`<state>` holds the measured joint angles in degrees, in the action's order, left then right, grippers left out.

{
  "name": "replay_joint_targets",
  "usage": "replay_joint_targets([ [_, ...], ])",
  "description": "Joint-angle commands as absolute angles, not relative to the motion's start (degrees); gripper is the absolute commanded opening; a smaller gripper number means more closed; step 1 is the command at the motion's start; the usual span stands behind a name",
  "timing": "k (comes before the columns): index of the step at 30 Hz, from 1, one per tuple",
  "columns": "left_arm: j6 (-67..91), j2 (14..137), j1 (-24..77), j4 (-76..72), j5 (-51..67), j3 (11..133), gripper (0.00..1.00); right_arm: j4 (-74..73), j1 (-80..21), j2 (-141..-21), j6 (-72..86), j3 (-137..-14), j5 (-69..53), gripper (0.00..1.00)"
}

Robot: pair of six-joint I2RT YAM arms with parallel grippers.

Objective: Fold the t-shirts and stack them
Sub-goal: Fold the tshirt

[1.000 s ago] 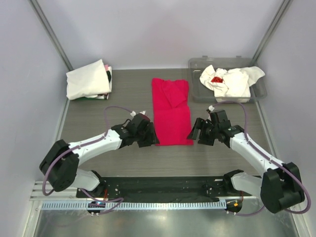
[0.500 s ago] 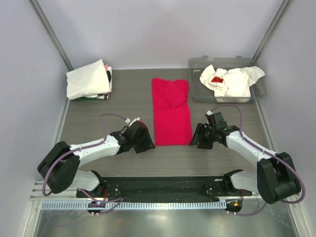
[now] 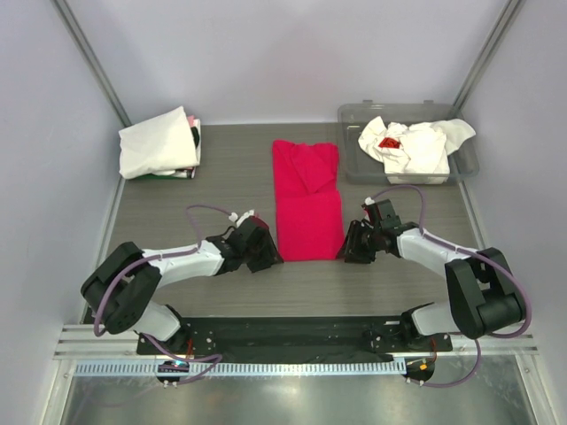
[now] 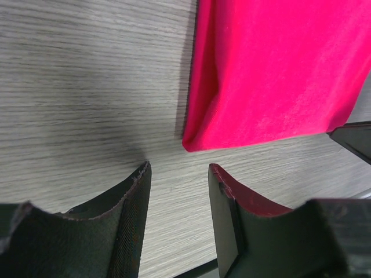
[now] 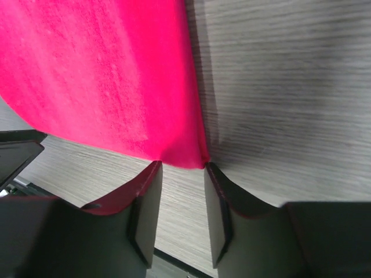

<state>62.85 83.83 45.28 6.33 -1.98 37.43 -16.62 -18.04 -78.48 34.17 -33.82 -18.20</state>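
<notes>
Crimson t-shirt (image 3: 307, 199) being flanked at its near corners.
Both sets of jaws are being closed: left gripper (image 4: 178, 168) just beside the hem, right gripper (image 5: 182, 168) touching it.

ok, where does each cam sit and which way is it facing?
Top external: above and behind the arms, looking down on the table; both arms, left hand, right hand show.
Left wrist: on that wrist, looks down past its own fingers at the red t-shirt's near left corner.
Right wrist: likewise, own fingers, near right corner.
Shared: all three show the red t-shirt.
</notes>
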Motion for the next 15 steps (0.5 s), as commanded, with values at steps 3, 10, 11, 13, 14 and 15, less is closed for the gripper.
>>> replay_joint_targets([
  [3, 63.81, 84.90, 45.44, 3.52, -4.30, 36.21, 0.45, -13.89, -18.02, -81.21, 32.87, -31.55, -17.49, 0.40],
  [10, 64.33, 87.01, 45.44, 2.11, -5.36, 36.21, 0.43, -12.75, -17.93, -82.26, 32.96, -30.32, -17.93, 0.37],
  [11, 64.34, 87.53, 45.44, 1.67, -5.62, 36.30, 0.43, -12.66, -18.02, -82.35, 32.87, -30.06, -17.84, 0.36],
  [13, 64.42, 88.24, 45.44, 1.32, -5.63, 36.47, 0.42, -12.74, -18.10, -82.35, 32.87, -29.97, -17.93, 0.37],
  [14, 64.51, 88.59, 45.44, 0.97, -5.54, 36.56, 0.40, -12.83, -18.02, -82.27, 32.87, -29.88, -17.93, 0.37],
  [15, 64.60, 89.20, 45.44, 0.88, -5.28, 36.74, 0.39, -12.83, -18.02, -82.09, 32.87, -29.80, -18.02, 0.37],
])
